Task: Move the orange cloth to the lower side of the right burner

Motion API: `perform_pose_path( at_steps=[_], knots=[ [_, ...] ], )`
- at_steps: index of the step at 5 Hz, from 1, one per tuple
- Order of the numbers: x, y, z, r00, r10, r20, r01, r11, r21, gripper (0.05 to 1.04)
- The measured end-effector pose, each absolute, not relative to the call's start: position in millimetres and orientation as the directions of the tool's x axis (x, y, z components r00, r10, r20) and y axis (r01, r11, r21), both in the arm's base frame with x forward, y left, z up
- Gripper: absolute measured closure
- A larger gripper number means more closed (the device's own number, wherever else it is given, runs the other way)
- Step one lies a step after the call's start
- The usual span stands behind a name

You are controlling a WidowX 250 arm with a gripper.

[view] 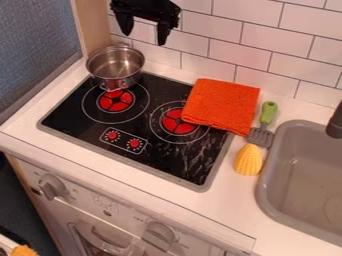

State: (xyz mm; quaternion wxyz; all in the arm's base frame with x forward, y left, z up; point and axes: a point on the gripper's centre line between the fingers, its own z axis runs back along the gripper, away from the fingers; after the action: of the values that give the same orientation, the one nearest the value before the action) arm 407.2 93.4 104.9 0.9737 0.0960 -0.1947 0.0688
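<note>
The gripper (143, 31) hangs at the top of the view, above and behind the pot, its two fingers spread open with nothing between them. An orange cloth (222, 104) lies folded at the stove's back right corner. It covers part of the upper right side of the right burner (178, 123) and overhangs the stove's right edge onto the counter. The gripper is up and to the left of the cloth, not touching it. The black stove top below the right burner is bare.
A metal pot (115, 69) stands at the back left, partly over the left burner (115, 101). Right of the stove lie a green-handled spatula (264, 126) and a yellow ridged toy (248, 160), beside the grey sink (304, 175). A tiled wall (260, 40) rises behind.
</note>
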Motion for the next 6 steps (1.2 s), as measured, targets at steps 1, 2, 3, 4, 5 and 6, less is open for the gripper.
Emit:
perform_pose_path(
  at_steps=[1,2,3,4,5,6],
  knots=[
    [404,93,89,0.929,0.103,0.356,-0.168,0.973,0.157,0.082],
    [404,72,77,0.933,0.060,0.356,-0.120,0.982,0.147,0.082],
    [408,54,70,0.936,0.020,0.353,-0.071,0.988,0.134,0.082],
    [418,30,74,0.926,-0.049,0.374,0.000,0.992,0.130,0.082],
    [425,-1,65,0.922,-0.106,0.373,0.079,0.993,0.087,0.082],
    [429,-22,60,0.917,-0.159,0.367,0.141,0.987,0.076,0.082]
  ],
)
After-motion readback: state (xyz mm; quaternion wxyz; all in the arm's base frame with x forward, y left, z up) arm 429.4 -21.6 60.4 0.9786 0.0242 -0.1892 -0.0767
